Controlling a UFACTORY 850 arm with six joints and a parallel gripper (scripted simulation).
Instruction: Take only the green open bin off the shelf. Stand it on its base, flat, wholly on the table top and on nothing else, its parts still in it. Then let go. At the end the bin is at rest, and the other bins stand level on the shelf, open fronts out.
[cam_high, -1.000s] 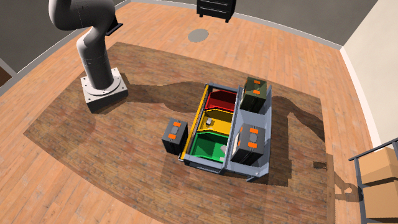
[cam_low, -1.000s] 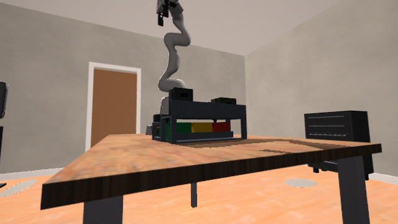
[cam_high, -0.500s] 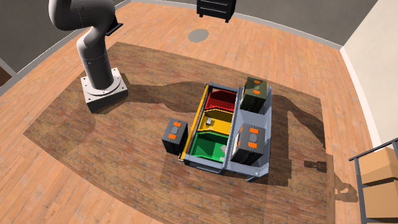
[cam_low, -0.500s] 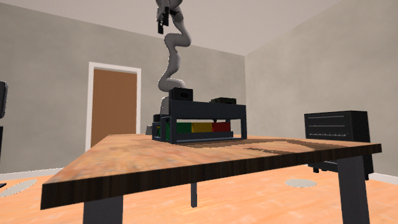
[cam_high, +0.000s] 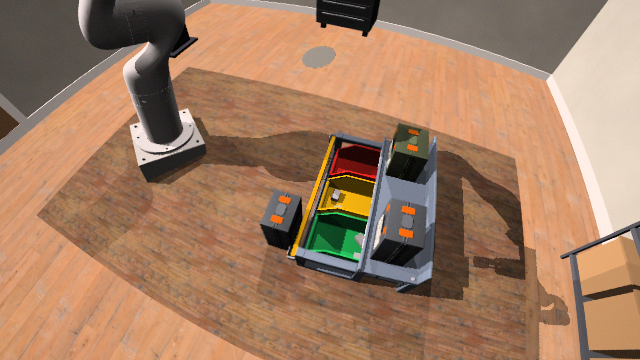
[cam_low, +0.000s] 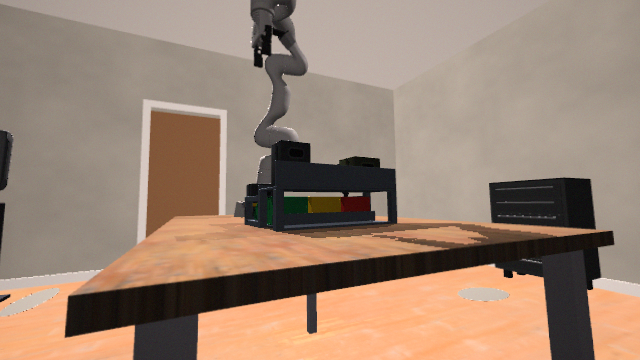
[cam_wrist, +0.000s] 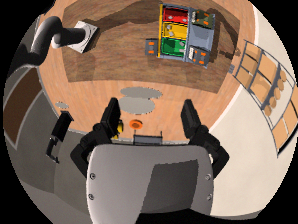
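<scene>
The green open bin (cam_high: 332, 234) (cam_low: 296, 205) (cam_wrist: 170, 46) stands in the shelf (cam_high: 327, 269) (cam_low: 335, 176) at the end nearest the top camera, with small pale parts in it. The yellow bin (cam_high: 352, 200) (cam_low: 324, 204) (cam_wrist: 172, 31) stands beside it, with a pale part inside. The red bin (cam_high: 356, 162) (cam_low: 355, 204) (cam_wrist: 171, 15) stands at the far end. A yellow bar runs along the shelf's front. My gripper (cam_wrist: 151, 105) is open and empty, high above the table (cam_high: 200, 225) (cam_low: 200, 255); in the exterior view it hangs well above the shelf.
A dark case (cam_high: 281, 220) (cam_wrist: 151, 47) stands on the table close in front of the shelf's yellow bar. Another dark case (cam_high: 400, 232) (cam_low: 291, 151) and an olive case (cam_high: 409, 152) (cam_low: 361, 162) stand on the shelf's upper deck. The arm's base (cam_high: 167, 145) stands farther left.
</scene>
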